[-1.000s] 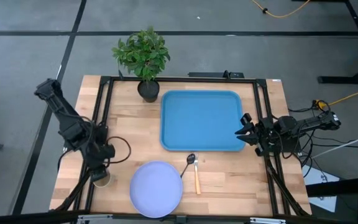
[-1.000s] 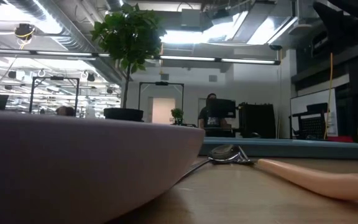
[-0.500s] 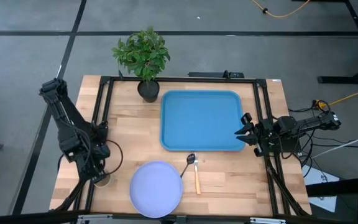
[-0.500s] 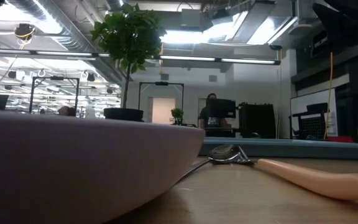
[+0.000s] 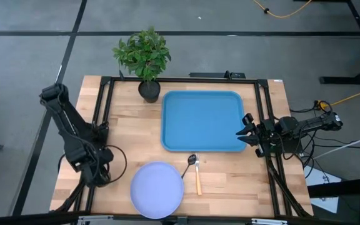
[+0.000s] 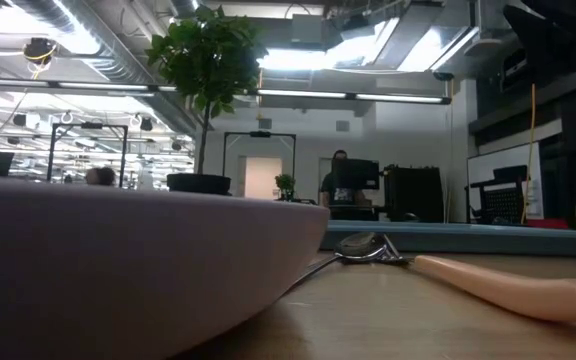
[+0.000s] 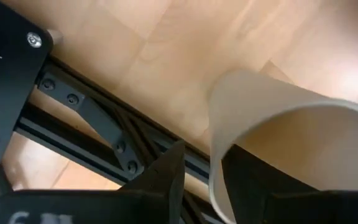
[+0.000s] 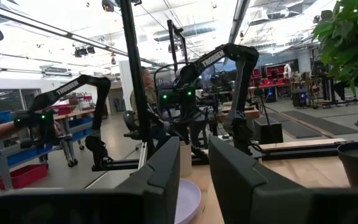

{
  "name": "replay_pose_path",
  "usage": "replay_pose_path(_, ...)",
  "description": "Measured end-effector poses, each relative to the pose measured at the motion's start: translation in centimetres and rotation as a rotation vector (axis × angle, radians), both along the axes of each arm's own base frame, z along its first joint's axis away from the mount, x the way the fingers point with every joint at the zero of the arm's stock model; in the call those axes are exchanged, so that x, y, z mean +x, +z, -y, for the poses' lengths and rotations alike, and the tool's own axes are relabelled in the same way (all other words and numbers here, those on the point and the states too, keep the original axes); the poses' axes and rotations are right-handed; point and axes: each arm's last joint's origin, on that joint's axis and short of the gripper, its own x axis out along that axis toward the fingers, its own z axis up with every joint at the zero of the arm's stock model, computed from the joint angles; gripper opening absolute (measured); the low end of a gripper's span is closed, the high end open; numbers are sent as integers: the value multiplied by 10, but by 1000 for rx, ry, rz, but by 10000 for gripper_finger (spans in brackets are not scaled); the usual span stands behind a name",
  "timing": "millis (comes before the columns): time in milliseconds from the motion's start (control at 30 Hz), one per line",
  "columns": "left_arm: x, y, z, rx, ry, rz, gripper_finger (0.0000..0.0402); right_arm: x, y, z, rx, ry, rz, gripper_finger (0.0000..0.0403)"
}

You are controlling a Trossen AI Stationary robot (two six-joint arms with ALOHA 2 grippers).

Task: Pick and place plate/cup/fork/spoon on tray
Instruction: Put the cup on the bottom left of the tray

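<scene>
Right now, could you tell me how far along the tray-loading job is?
Nothing looks done: the blue tray is bare. In hand: the left gripper is down over the cup, one finger outside its wall, not visibly gripping. Left: cup, plate and spoon lie on the table. The right gripper waits open beside the tray.

A robotics lab — other robot arms on benches, exposed ceiling ducts — open industrial hall.
</scene>
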Motion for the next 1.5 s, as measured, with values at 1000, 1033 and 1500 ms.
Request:
replay_pose_path(1000, 102, 85, -73, 736, 14, 819, 1, 0, -1, 0, -10, -4, -12, 90)
replay_pose_path(1033, 112, 88, -80, 763, -15, 829, 1, 0, -1, 0, -10, -4, -12, 90)
replay_pose_path(1500, 220, 37, -213, 652, -159, 729, 0, 1, -5, 0, 119, 37, -86, 90)
